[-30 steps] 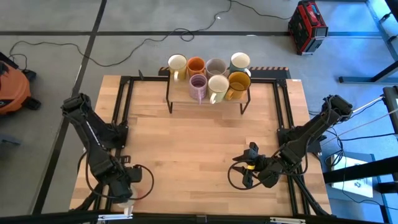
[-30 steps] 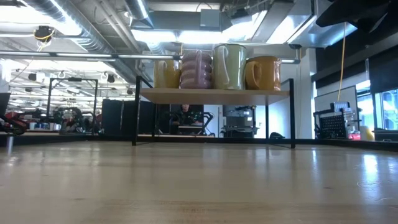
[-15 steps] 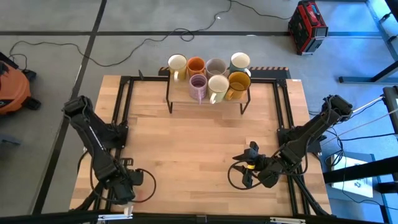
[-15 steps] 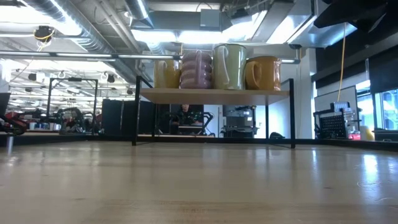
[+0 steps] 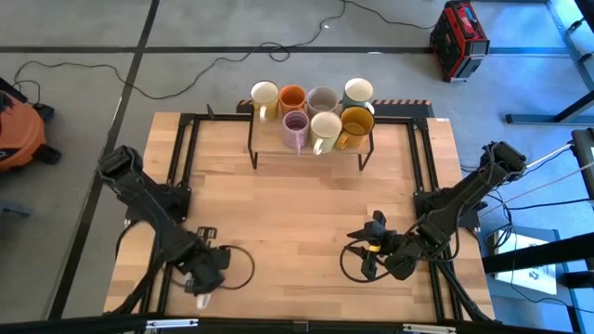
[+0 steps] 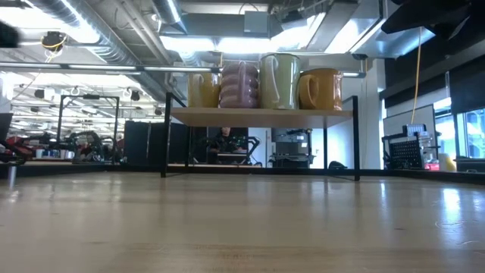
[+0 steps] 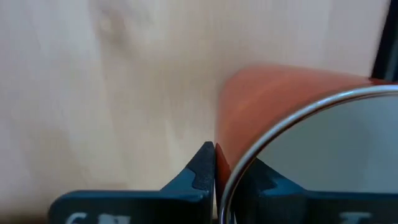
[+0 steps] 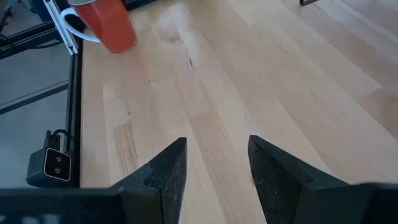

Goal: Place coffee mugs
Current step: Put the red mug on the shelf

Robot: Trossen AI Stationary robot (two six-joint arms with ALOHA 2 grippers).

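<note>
since left end effector (image 7: 214, 163) pinches only red mug (image 7: 292, 118) rim near table (image 5: 297, 209) corner, tilt risks slip; right end effector (image 8: 214, 163) spread, idle.

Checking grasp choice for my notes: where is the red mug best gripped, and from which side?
Rim of the red mug, from above: the mouth is open, so one finger goes inside, one outside, away from the white handle. The left gripper straddles it that way; the right gripper waits open.
</note>
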